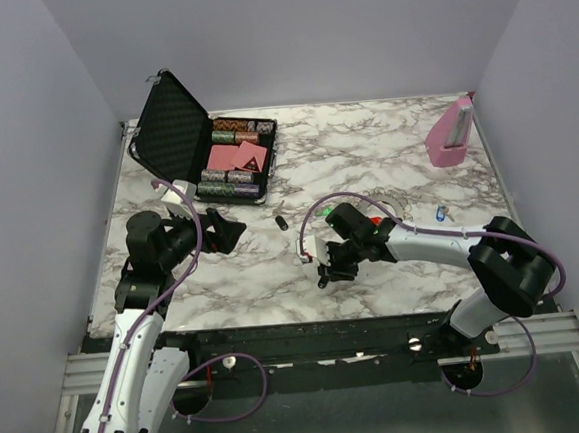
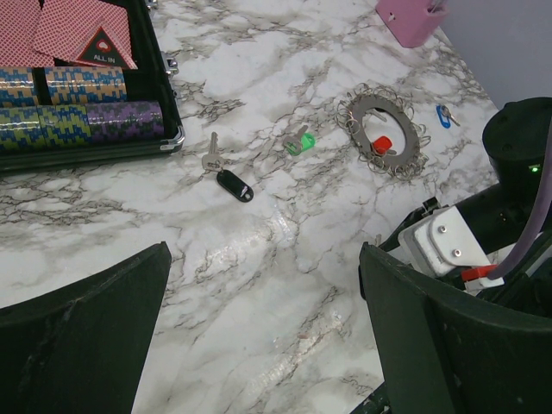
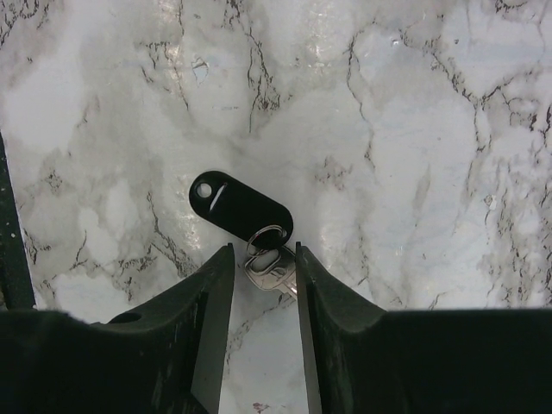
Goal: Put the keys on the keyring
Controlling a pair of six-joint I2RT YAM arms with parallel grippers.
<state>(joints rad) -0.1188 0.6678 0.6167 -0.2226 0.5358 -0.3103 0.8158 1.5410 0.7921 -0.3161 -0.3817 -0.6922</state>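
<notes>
My right gripper point(image 3: 264, 247) points down at the marble table point(image 3: 414, 129), its jaws partly apart around the silver head of a black-tagged key point(image 3: 240, 207). The right finger touches the key's head and a gap shows on the left. Seen from above, this gripper point(image 1: 326, 272) is low over the table's middle. A second black-tagged key point(image 2: 235, 185) lies flat, with a green key point(image 2: 300, 143) beside it. The keyring point(image 2: 345, 116), a lacy chain circle, holds a red key point(image 2: 381, 144). A blue key point(image 2: 443, 116) lies past it. My left gripper point(image 2: 263, 250) hangs open and empty.
An open black case point(image 1: 235, 156) of poker chips and cards stands at the back left, near my left arm. A pink stand point(image 1: 452, 135) is at the back right corner. Grey walls close in the table on three sides.
</notes>
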